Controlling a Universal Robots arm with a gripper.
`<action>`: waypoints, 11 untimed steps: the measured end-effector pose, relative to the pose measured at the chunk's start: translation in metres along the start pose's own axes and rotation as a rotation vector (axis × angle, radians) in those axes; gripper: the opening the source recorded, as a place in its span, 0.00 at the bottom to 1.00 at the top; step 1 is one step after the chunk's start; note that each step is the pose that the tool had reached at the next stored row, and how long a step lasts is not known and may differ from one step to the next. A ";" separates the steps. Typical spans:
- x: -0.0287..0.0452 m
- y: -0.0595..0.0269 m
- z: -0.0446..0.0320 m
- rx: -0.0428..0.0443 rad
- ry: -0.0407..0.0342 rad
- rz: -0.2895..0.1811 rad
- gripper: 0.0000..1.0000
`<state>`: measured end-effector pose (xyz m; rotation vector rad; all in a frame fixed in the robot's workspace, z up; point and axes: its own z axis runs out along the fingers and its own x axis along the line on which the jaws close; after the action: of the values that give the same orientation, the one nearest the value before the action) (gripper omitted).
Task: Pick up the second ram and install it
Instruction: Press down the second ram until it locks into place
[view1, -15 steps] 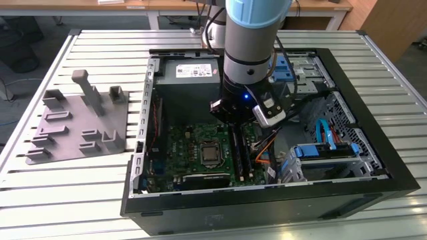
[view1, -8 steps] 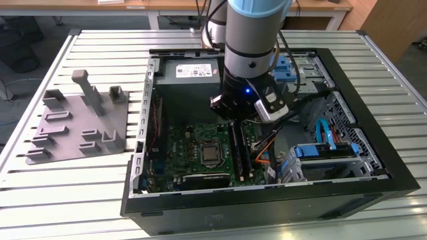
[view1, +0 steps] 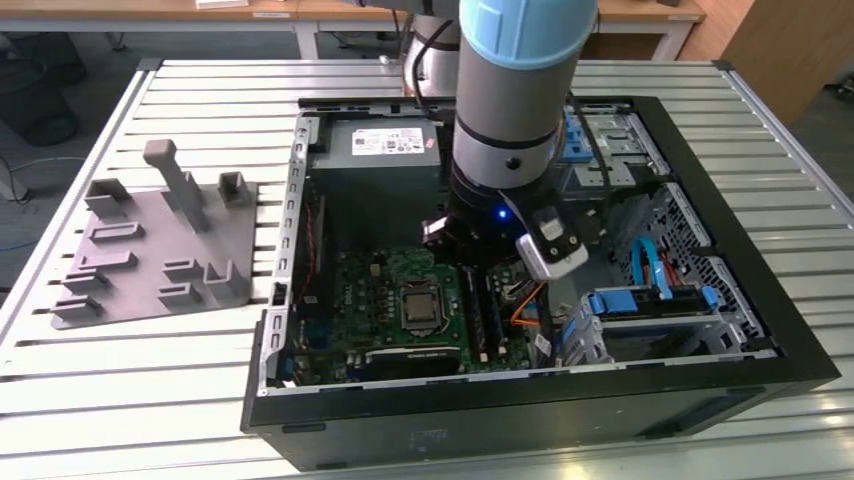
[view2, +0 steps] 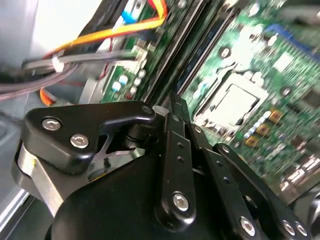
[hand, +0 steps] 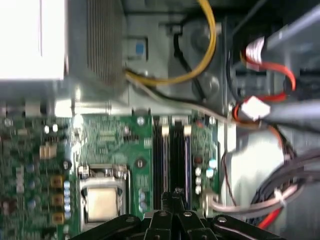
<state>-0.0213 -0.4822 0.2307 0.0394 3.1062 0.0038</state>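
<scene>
Item: computer case (view1: 534, 405), open on slatted bench (view1: 134, 400); green motherboard (view1: 387, 300) inside.
- Hand (view2: 172, 102): lowered into the case, directly over the long black memory slots (hand: 170, 155). Fingers drawn together; nothing shows between them.
- Second ram (hand: 186, 160): judged to be the narrow bluish strip lying along one slot, at about 1 o'clock from the fingertips in the first wrist view. It appears level with the slots. Whether it is fully latched cannot be told.
- Processor socket (hand: 102, 200): holding a processor, beside the slots, at 9 o'clock from the hand in the first wrist view.
- Grey parts fixture (view1: 160, 250): on the bench at 9 o'clock from the case in the exterior view; no stick on it.

Progress: pick-up judged done. The stick is at the slot, and seating is under way or complete.
</scene>
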 end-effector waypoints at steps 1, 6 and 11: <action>-0.0001 -0.0045 0.0005 -0.0001 0.0000 0.000 0.10; -0.0003 -0.0249 0.0030 0.0003 0.0001 0.000 0.10; 0.0000 -0.0319 0.0065 0.0125 0.0000 0.000 0.10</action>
<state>-0.0218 -0.5141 0.2241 0.0393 3.1064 -0.0156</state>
